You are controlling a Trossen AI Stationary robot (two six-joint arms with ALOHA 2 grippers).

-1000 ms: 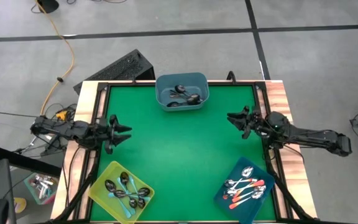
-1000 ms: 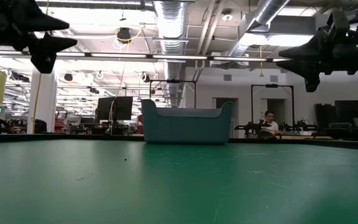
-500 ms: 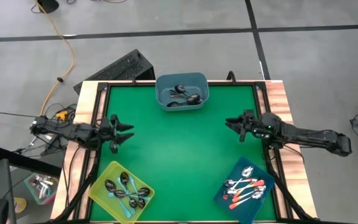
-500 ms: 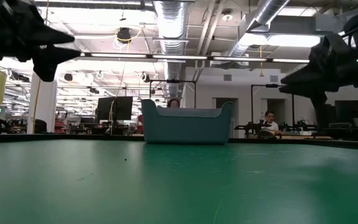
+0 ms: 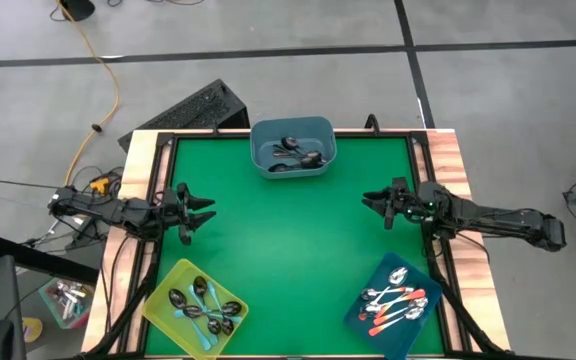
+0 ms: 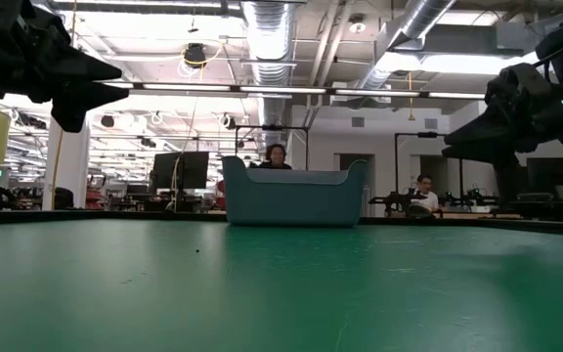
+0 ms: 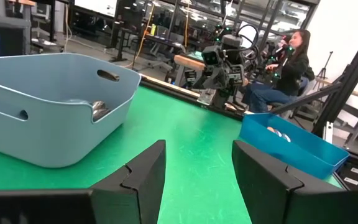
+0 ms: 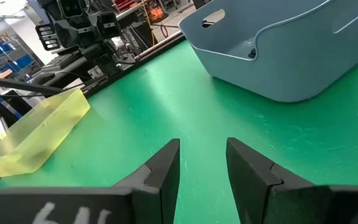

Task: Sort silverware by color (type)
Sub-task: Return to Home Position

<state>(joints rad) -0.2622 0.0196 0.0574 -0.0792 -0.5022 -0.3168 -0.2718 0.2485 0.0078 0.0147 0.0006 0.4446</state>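
High view gives you the whole job at a glance: the dark-handled spoons (image 5: 296, 153) lie in the grey-blue plastic bin (image 5: 293, 124) at the far edge of the green worktop (image 5: 288, 240). Take that bin as your marker. Well apart from it, on the near side toward the left arm, stands the yellow plastic bin (image 5: 168, 285) with the teal-handled spoons (image 5: 205, 308). Equally far from it, toward the right arm, the dark blue plastic bin (image 5: 408, 335) holds the orange-red-handled spoons (image 5: 396, 303). No spoon shows on the bare green surface, so the sorting looks finished.

Your left hand (image 5: 196, 212) hangs above the worktop's side edge, nearer you than the marker bin, released and holding nothing. Your right hand (image 5: 376, 203) mirrors it on the opposite side, also released. The step in hand looks like homing; it calls only for drawing both arms back, clear of all bins.
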